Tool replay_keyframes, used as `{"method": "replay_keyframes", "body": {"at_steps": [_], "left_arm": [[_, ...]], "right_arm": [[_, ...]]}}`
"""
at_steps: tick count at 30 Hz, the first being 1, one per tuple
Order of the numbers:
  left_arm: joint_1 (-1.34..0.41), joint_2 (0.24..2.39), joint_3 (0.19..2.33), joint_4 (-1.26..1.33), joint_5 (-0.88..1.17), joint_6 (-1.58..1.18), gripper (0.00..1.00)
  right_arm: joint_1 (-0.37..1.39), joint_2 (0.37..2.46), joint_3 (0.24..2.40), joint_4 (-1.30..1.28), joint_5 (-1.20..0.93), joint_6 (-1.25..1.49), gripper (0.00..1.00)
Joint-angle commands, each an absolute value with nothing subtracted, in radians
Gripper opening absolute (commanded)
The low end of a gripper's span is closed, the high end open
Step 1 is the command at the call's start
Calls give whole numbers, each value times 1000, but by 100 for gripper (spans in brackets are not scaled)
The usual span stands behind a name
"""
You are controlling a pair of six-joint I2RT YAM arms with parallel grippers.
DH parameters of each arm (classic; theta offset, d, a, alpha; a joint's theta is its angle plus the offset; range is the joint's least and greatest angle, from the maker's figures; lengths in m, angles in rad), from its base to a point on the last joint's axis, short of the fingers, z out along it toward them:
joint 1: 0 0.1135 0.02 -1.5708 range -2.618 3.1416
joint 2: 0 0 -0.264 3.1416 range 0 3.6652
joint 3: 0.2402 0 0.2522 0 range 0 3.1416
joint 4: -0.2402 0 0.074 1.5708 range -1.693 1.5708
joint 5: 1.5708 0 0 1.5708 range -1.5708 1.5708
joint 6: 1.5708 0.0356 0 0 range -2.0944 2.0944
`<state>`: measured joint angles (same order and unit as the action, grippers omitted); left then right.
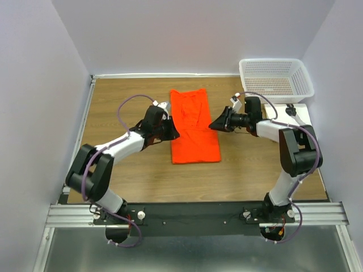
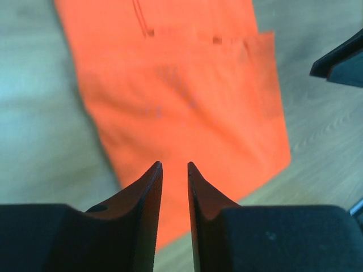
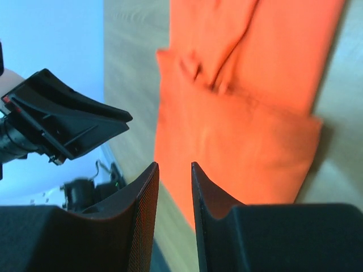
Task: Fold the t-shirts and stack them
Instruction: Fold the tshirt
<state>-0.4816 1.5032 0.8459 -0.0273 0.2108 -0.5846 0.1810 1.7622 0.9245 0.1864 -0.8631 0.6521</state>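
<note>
One orange-red t-shirt (image 1: 194, 133) lies flat on the wooden table, folded lengthwise into a tall narrow rectangle with the sleeves tucked in. My left gripper (image 1: 174, 134) hovers at the shirt's left edge, jaws slightly apart and empty. My right gripper (image 1: 212, 125) hovers at the shirt's right edge, jaws slightly apart and empty. In the left wrist view the shirt (image 2: 181, 96) lies beyond my fingertips (image 2: 174, 165), and the right gripper (image 2: 340, 59) shows at the upper right. In the right wrist view the shirt (image 3: 238, 130) lies ahead of my fingertips (image 3: 174, 165), with the left gripper (image 3: 68, 122) opposite.
A white mesh basket (image 1: 275, 61) stands at the back right corner. A white flat board (image 1: 303, 113) lies on the table in front of it, partly under the right arm. White walls enclose the table on three sides.
</note>
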Motion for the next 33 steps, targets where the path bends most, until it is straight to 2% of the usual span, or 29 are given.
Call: {"method": "replay_keyframes", "body": {"at_steps": [1, 6, 9, 15, 17, 20, 22, 26, 33], "left_arm": [[-446, 1673, 937, 54, 244, -552, 29], [-388, 1845, 1031, 45, 233, -541, 27], [-361, 1879, 1026, 44, 239, -548, 27], [-350, 1870, 1028, 22, 239, -542, 27], [-350, 1826, 1029, 6, 238, -537, 32], [-350, 1738, 1025, -41, 198, -514, 45], [-351, 1659, 1006, -69, 163, -500, 57], [-362, 1531, 951, -132, 95, -457, 70], [-426, 1321, 842, -274, -95, -482, 75]], "right_arm": [[175, 1894, 1014, 204, -798, 675, 36], [164, 2041, 1074, 206, -753, 655, 36], [141, 2080, 1069, 206, -738, 643, 36], [129, 2020, 1048, 202, -736, 644, 37], [129, 1939, 1026, 192, -733, 643, 38], [132, 1823, 1000, 152, -706, 635, 43], [149, 1780, 986, 69, -687, 591, 44], [210, 1662, 989, -211, -496, 473, 47], [406, 1520, 916, -446, -155, 492, 55]]}}
